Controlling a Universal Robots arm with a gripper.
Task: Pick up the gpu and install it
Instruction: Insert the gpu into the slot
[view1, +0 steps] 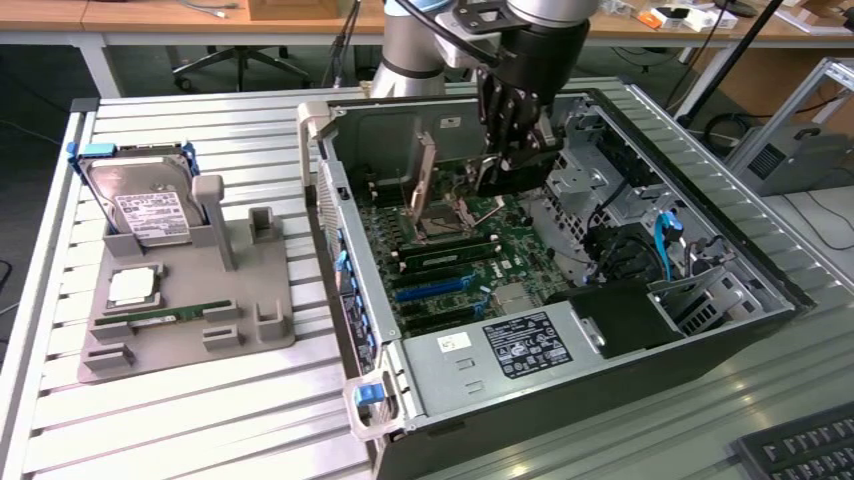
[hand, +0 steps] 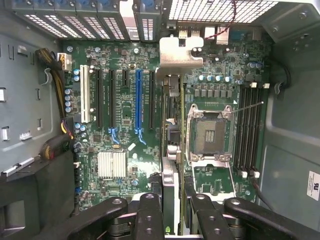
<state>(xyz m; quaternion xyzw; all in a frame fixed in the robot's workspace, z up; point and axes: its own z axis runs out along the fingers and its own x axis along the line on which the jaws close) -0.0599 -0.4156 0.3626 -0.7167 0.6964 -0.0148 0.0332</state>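
Currently my hand is inside the open case, which lies on its side on the slatted worktop, toward the worktop's far edge. My fingers are pinching the gpu, held edge-on above the motherboard. In the wrist view the card runs as a thin strip from between my fingers to its silver bracket, which sits close to the case's vented rear wall. The card hangs between the blue slot and the CPU socket; it does not appear seated in any slot.

Handling, as I judge it: the card is light and stiff, but fragile. The board will crack or shed components if twisted, and its contact edge should not scrape the motherboard. The flat faces are smooth, so a pinch can slip. The sound place to grip is the top edge, near mid-length, clear of the contacts and the bracket, which is roughly where I hold it.

Hard to make out: the card's lower edge and its contacts are hidden behind the card itself, so I cannot tell which slot lies directly beneath it. My fingertips are visible in the wrist view. In the exterior view my hand covers most of the card.

On the worktop's left side a gray tray carries a hard drive and a RAM stick.
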